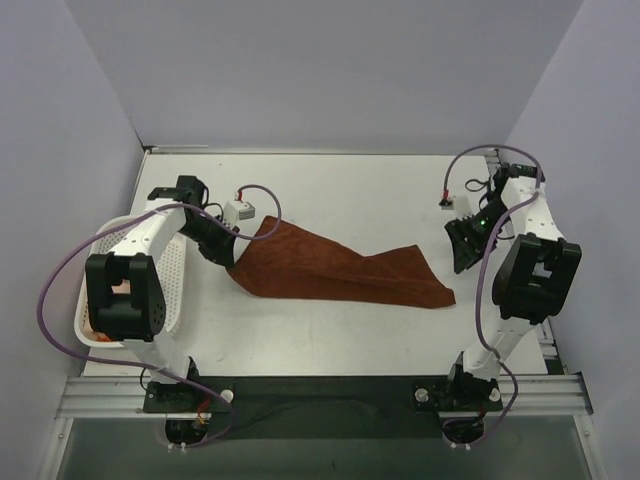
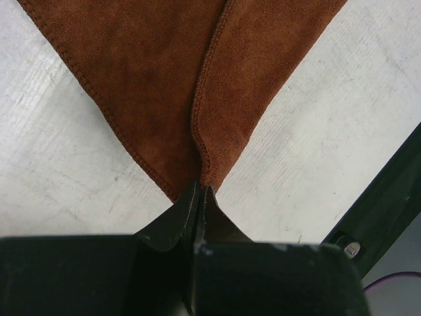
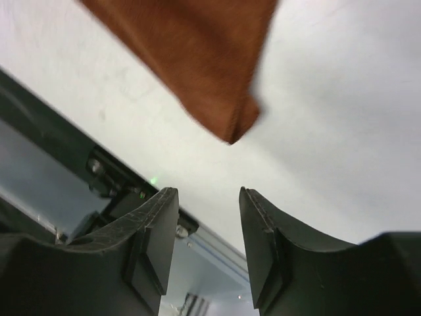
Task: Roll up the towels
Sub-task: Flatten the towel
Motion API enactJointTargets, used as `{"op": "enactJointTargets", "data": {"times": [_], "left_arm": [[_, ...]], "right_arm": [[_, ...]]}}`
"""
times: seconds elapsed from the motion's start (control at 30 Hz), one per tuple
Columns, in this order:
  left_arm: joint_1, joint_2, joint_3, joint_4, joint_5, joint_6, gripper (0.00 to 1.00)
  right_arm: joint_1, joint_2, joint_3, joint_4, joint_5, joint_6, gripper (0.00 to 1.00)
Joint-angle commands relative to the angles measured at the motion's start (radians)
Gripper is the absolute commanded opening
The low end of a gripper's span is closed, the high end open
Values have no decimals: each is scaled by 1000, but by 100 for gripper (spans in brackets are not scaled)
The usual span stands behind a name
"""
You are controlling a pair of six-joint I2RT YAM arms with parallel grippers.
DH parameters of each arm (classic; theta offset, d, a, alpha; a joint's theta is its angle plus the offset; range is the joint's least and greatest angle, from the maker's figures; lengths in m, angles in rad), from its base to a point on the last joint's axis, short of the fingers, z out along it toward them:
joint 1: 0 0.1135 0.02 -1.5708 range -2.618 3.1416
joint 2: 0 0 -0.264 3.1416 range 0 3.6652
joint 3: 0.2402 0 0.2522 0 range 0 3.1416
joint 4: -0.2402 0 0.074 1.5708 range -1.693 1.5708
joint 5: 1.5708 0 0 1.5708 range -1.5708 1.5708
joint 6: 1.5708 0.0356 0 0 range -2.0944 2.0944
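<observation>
**Item 1: rust-brown towel** (image 1: 335, 268). It lies across the middle of the white table (image 1: 340, 190), pulled into 1 long shape that is widest at the left. The hemmed edges run straight, and 1 fold line meets the left corner. Bare tabletop shows on its far side up to the wall and on its near side down to the metal rail.

**Item 2: left gripper** (image 2: 200, 192). It is clamped on the towel's left corner, with the cloth pinched between both fingers. The white lattice basket (image 1: 178, 262) stands just beside this arm, at the table's left edge.

**Item 3: right gripper** (image 3: 208, 197). Its jaws are parted and hold nothing. The towel's right corner lies beyond the fingertips without touching them. This arm stands near the table's right edge.
</observation>
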Motion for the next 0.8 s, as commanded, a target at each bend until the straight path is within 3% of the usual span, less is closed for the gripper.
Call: {"op": "enactJointTargets", "data": {"times": [0.0,0.27,0.77], "left_arm": [[6,-5,43,4,14,25,0],[6,21,74,4,51,-18,0],[8,40,109,3,72,-52,0]], "right_arm": [[-7,53,131,15,-39,135,42],[112,162,199,254,55,423,38],[229,339,226,441,242,585,42]]}}
